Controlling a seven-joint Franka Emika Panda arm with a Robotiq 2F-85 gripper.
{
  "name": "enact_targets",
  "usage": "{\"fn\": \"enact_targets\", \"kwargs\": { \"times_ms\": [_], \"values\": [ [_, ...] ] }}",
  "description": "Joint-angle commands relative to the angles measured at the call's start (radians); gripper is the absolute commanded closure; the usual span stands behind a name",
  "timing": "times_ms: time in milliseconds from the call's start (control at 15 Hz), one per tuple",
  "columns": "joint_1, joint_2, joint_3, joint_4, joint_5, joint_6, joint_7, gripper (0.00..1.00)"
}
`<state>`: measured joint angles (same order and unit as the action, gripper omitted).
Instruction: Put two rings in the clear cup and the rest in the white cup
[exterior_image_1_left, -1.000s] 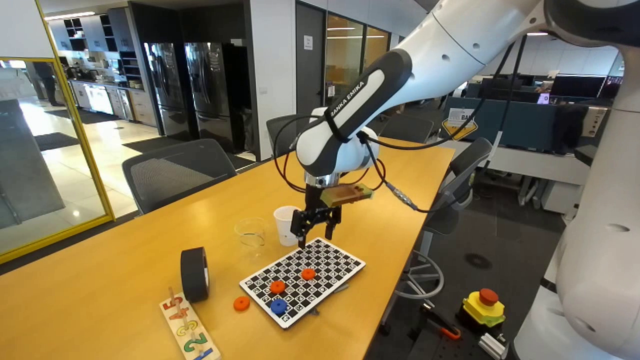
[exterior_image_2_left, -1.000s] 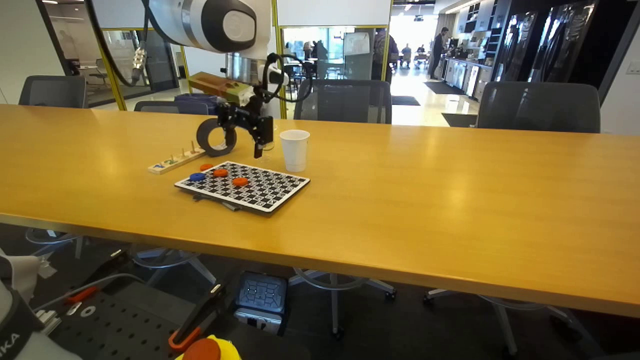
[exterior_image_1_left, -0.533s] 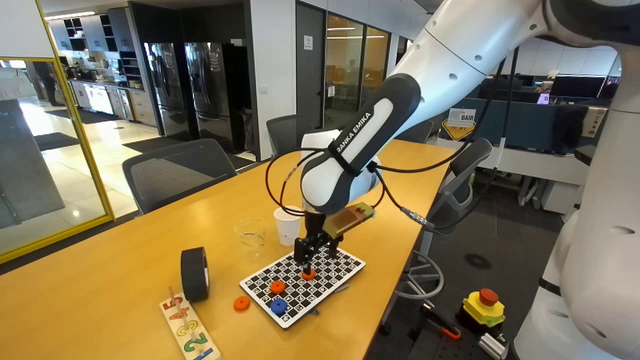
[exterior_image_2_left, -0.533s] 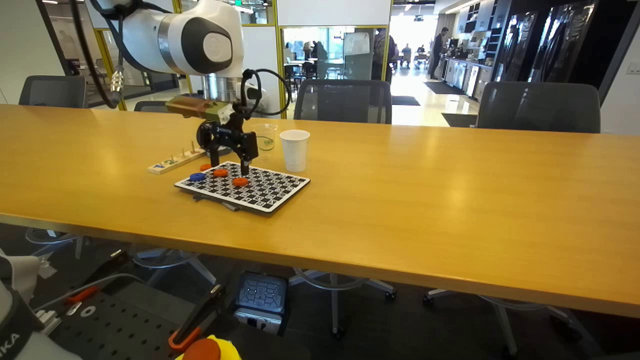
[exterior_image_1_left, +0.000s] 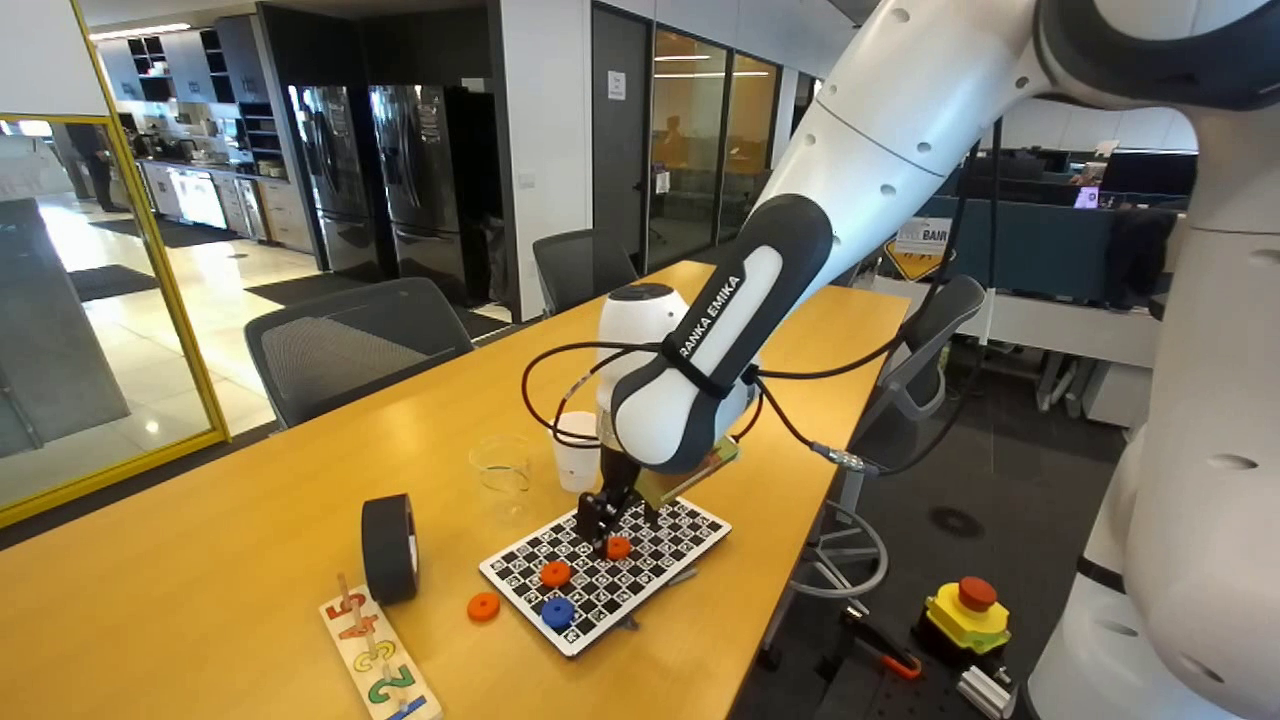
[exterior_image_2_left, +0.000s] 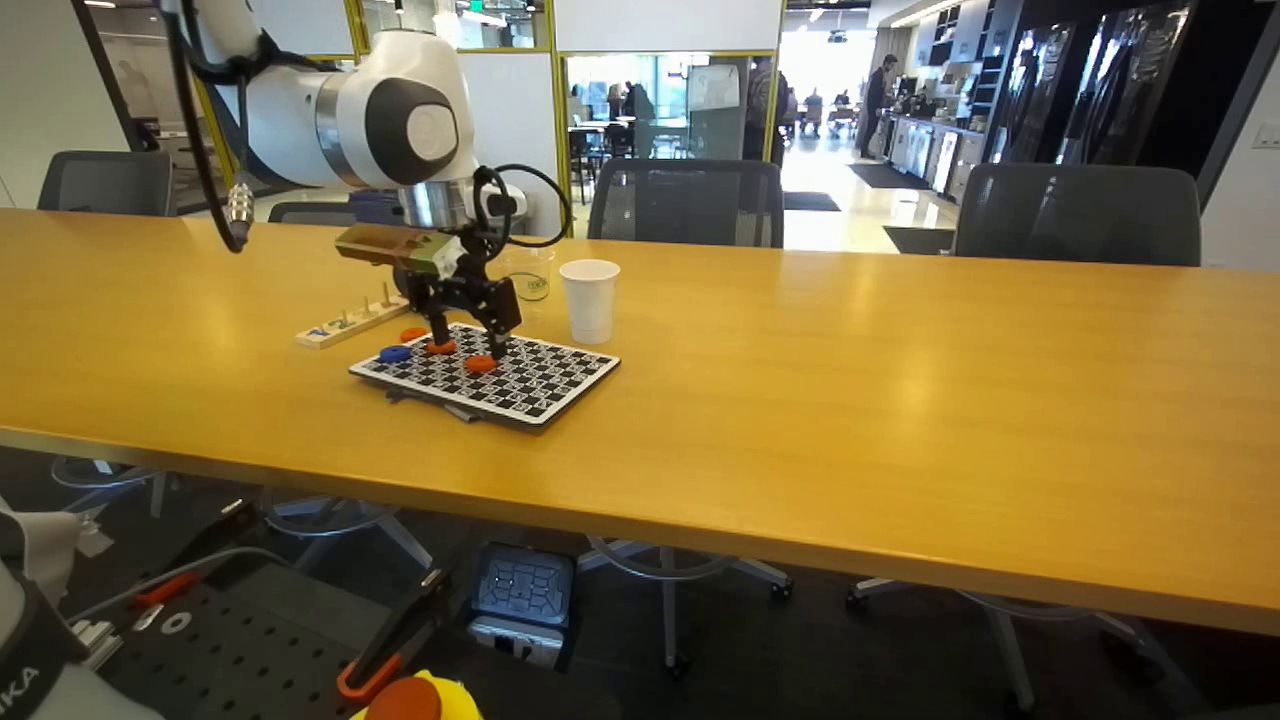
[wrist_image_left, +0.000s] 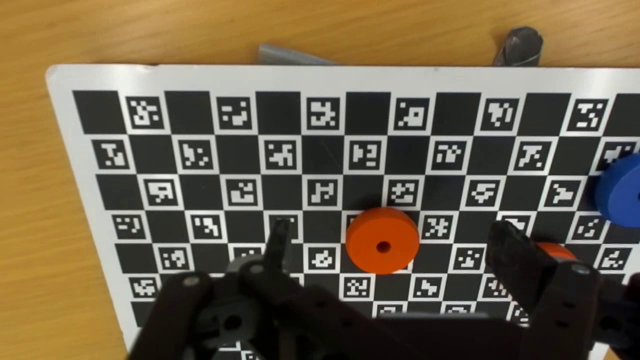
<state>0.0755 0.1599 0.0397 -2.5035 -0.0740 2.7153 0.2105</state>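
The claw (wrist_image_left: 390, 227) is spread wide and holds nothing; its fingers (wrist_image_left: 515, 260) stand on either side of an orange ring (wrist_image_left: 382, 237), with a gap between ring and fingertip on both sides in the wrist view. How near the tips are to the patterned board (wrist_image_left: 240, 160) under the ring is hard to judge from these angles. The step in hand looks to be the grasp of this ring.

It should be light, stiff and hard to damage, probably painted wood or firm plastic. The place to take hold is the smooth round rim, squarely across its widest part and low down, both fingers meeting it together. Caught off centre, it would likely slip or turn; touched by one finger early, it could skid across the board.

A second orange ring (exterior_image_1_left: 555, 573) lies on the board; one finger partly hides it in the wrist view and might nudge it. A third orange ring (exterior_image_1_left: 483, 607) lies off the board on the surface (exterior_image_2_left: 900, 400).

Farther out, the white cup (exterior_image_2_left: 590, 302) and the clear cup (exterior_image_1_left: 500, 470) stand upright, near each other but apart. Both look thin and light, so a bumped rim could tip them; better to release just above the mouth.
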Motion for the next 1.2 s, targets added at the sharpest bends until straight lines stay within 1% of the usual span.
{"fn": "enact_targets", "kwargs": {
  "times_ms": [0, 200, 333, 467, 600, 1133],
  "values": [
    [0.034, 0.027, -0.042, 0.004, -0.094, 0.063, 0.103, 0.0],
    [0.05, 0.044, -0.066, 0.009, -0.138, 0.072, 0.147, 0.0],
    [0.055, 0.051, -0.075, 0.011, -0.147, 0.074, 0.157, 0.0],
    [0.057, 0.055, -0.076, 0.011, -0.138, 0.08, 0.154, 0.0],
    [0.05, 0.063, -0.064, 0.015, -0.11, 0.082, 0.125, 0.0],
    [0.04, 0.087, -0.049, 0.046, -0.073, 0.078, 0.089, 0.0]
  ]
}}
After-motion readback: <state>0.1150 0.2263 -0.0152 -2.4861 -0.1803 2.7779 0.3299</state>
